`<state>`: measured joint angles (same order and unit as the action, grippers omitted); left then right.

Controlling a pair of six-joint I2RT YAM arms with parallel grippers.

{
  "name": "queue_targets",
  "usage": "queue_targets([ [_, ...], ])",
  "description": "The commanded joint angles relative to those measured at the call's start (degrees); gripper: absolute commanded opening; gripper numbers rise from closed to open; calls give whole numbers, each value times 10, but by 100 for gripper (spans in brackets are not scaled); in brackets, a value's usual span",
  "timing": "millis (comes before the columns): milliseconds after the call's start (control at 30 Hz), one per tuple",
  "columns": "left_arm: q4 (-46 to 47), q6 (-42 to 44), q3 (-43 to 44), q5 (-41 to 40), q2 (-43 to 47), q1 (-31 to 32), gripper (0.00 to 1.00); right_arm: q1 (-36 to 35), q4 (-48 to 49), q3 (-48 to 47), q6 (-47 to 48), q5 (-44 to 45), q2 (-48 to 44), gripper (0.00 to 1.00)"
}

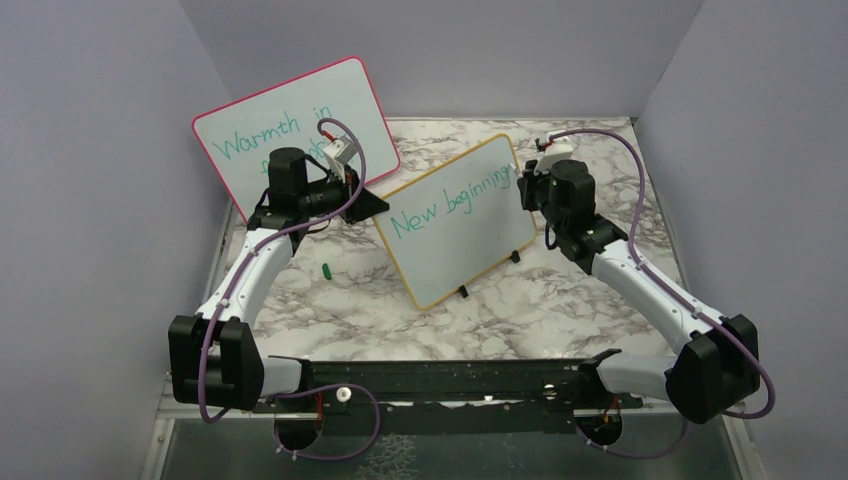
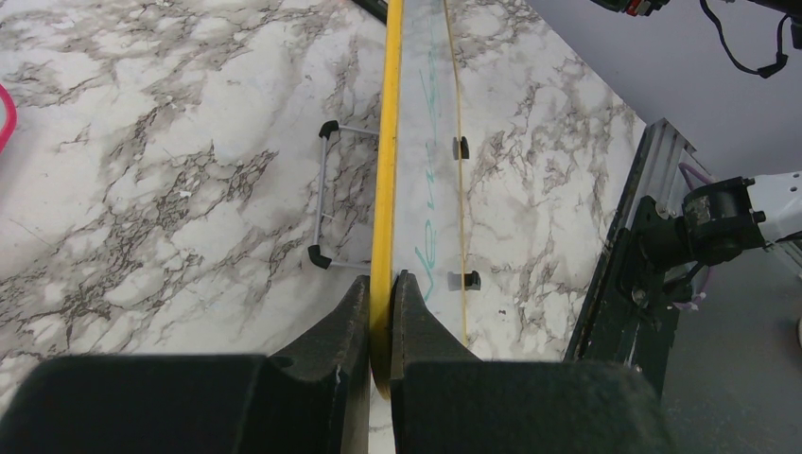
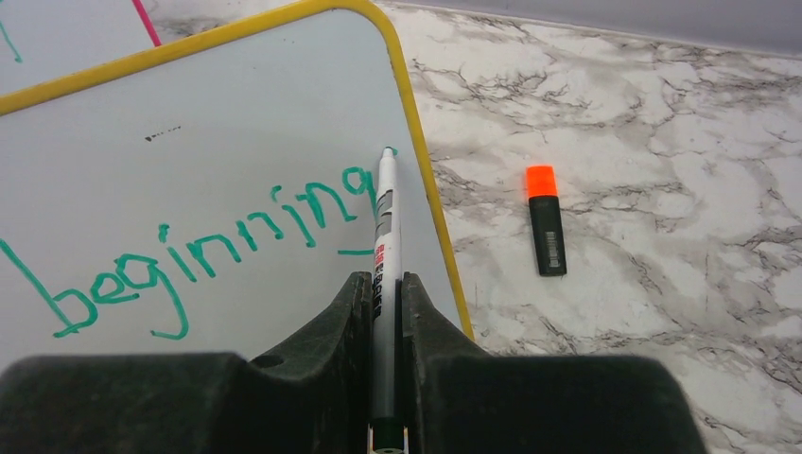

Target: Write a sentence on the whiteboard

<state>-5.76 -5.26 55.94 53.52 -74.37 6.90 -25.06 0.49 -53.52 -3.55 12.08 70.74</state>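
Marble surface (image 1: 330, 310) carried the whiteboard (image 1: 450, 250), left gripper (image 2: 381, 284) clamping its edge steady so the right gripper (image 3: 383, 284), pinching a marker (image 3: 385, 218), could write.

1. The table (image 1: 340, 310) has a white top with grey lines all over it, like marble.
2. A pale purple back wall (image 1: 450, 50) stands behind the table.
3. A purple left wall (image 1: 90, 200) and a purple right wall (image 1: 760, 150) close in its sides.
4. A thin metal strip (image 1: 218, 250) runs down the table's left edge.
5. The light is soft and even, and the shadows are faint.
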Motion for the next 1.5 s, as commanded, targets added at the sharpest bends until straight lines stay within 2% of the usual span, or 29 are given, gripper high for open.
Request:
queue_targets([
  [0, -32, 49, -3, -55, -13, 3, 0, 1, 2, -10, 1, -31, -10, 0],
  [533, -32, 48, -3, -55, -12, 2, 0, 1, -31, 7, 2, -11, -21, 0],
  [1000, -31, 48, -3, -54, -13, 3, 0, 1, -30, 15, -5, 42, -4, 0],
  [1467, -30, 47, -2, -53, -13, 3, 0, 0, -59, 17, -21, -19, -20, 0],
])
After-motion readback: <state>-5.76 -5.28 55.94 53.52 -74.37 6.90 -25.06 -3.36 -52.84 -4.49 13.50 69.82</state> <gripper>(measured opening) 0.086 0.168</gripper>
